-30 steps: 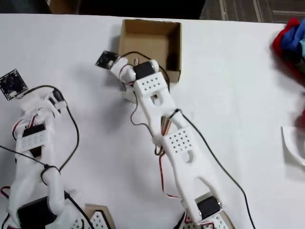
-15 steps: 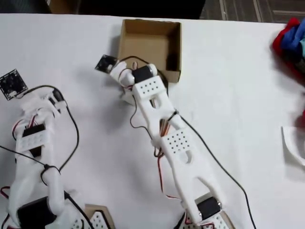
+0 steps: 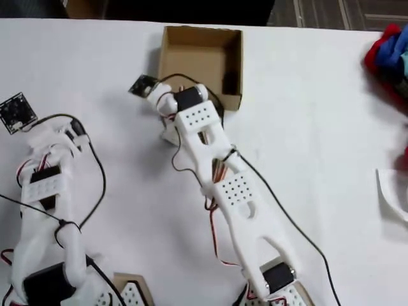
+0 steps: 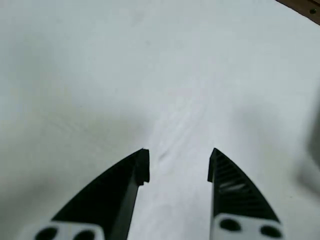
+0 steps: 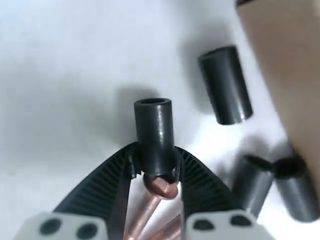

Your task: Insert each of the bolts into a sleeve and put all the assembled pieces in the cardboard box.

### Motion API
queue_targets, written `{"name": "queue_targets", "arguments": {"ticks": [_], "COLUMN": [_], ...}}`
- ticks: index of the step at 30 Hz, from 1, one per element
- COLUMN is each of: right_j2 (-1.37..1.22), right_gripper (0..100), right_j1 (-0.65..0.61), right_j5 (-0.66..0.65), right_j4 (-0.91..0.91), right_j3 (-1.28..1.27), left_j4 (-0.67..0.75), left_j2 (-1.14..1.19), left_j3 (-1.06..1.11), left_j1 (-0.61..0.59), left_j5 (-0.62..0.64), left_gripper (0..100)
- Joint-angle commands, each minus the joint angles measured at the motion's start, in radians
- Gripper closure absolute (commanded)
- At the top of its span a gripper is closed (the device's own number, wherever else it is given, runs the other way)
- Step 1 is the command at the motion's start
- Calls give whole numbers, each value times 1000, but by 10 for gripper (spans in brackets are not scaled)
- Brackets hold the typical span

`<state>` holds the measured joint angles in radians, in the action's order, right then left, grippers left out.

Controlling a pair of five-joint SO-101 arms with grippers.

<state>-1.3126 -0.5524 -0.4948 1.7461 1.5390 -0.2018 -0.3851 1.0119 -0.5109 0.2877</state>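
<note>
Black sleeve clamped upright in the right jaws, just beside the cardboard box.
A copper bolt sits at its lower end, between those jaws. Three loose sleeves lie on the tabletop near the box. The left jaws stand open over the tabletop.

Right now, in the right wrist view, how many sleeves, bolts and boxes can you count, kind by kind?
Black sleeves: 4, one in the right gripper, three loose
Copper bolts: 2, partly hidden
Cardboard box: 1
Total: 7
</note>
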Motion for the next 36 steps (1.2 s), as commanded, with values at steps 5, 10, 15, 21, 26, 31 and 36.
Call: {"name": "queue_targets", "arguments": {"ticks": [5,10,15,21,26,31,36], "right_j2": [239,343,346,346,346,346,346], "right_gripper": [979,979,978,977,916,904,909], "right_j1": [61,53,53,56,53,53,53], "right_j5": [226,226,226,226,226,226,226], "right_j4": [25,16,12,-56,-104,-139,-154], "right_j3": [-313,-520,-468,-451,-453,-454,-445], "left_j4": [20,20,20,20,18,14,14], "left_j2": [-3,-3,-3,-3,-3,-3,-3], "left_j3": [-12,-12,-12,-12,-12,-10,-10], "left_j1": [-11,-9,-9,-9,-5,31,32], "left_j5": [8,8,8,8,-5,-6,-6], "left_gripper": [789,789,789,789,789,789,789]}}
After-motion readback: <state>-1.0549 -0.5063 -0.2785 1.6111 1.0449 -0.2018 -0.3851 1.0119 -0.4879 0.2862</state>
